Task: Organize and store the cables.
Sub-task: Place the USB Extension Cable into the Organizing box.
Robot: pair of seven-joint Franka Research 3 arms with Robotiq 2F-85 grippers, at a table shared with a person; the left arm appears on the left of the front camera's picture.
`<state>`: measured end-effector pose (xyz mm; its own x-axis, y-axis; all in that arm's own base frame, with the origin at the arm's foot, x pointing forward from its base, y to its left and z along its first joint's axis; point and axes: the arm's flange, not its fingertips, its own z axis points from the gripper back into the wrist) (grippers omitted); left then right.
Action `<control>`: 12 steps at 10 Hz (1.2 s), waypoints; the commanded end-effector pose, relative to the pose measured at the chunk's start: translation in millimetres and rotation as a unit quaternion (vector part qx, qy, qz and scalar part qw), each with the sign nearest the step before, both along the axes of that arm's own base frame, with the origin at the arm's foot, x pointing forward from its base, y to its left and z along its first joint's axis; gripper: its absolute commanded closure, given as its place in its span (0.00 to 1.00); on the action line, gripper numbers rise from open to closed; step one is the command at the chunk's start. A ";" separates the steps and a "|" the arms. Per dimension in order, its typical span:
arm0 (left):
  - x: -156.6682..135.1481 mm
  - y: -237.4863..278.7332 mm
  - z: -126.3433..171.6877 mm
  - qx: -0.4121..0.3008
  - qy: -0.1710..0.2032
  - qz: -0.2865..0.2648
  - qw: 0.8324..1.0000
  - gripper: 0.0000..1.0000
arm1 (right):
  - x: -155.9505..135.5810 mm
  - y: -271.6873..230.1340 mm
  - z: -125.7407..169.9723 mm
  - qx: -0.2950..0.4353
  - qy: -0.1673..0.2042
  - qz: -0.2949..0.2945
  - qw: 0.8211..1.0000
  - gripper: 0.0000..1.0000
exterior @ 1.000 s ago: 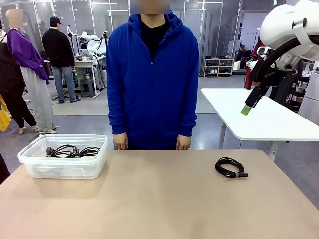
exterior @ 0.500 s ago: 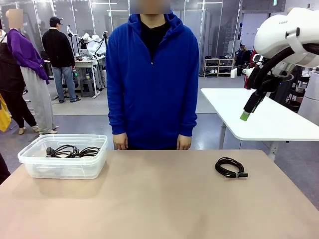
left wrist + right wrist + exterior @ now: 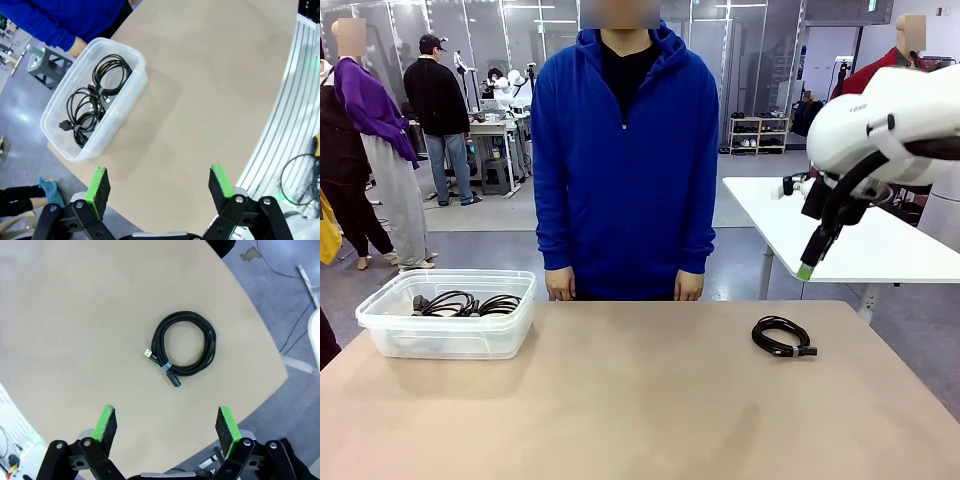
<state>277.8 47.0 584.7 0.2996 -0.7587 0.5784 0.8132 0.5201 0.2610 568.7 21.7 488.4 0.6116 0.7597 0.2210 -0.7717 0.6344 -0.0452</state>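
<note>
One cable (image 3: 782, 349), a black coil with a small plug, lies alone on the tan table (image 3: 620, 400) at the right. My right gripper (image 3: 807, 268) hangs open in the air above and slightly behind it. Seen from the right wrist, the cable (image 3: 209, 346) lies well ahead of the open gripper (image 3: 166, 424), nothing between the green pads. Several more coiled cables (image 3: 460, 303) rest inside a clear plastic bin (image 3: 440, 340) at the left. My left gripper (image 3: 160, 185) is open high above the table, with the bin (image 3: 120, 112) and its cables (image 3: 100, 90) off to one side.
A person in a blue hoodie (image 3: 625, 150) stands at the far edge, hands down by the table. A white table (image 3: 860, 240) stands behind at the right. The middle of the tan table lies bare between bin and coil.
My right arm has moved straight down, bringing its gripper closer to the lone cable. The cables, the bin and the person have not moved.
</note>
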 end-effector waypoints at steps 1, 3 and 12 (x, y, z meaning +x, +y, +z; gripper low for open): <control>-1.4 -0.4 0.2 0.001 0.002 -0.001 1.000 0.00 | -1.7 2.4 -27.9 -0.014 -0.007 -0.016 1.000 0.00; -1.4 -0.4 0.2 0.001 0.002 -0.001 1.000 0.00 | -1.0 1.7 -51.5 -0.008 0.015 -0.022 1.000 0.00; -1.4 -0.4 0.2 0.001 0.002 -0.001 1.000 0.00 | -1.0 10.3 -116.4 -0.006 0.033 -0.048 0.998 0.00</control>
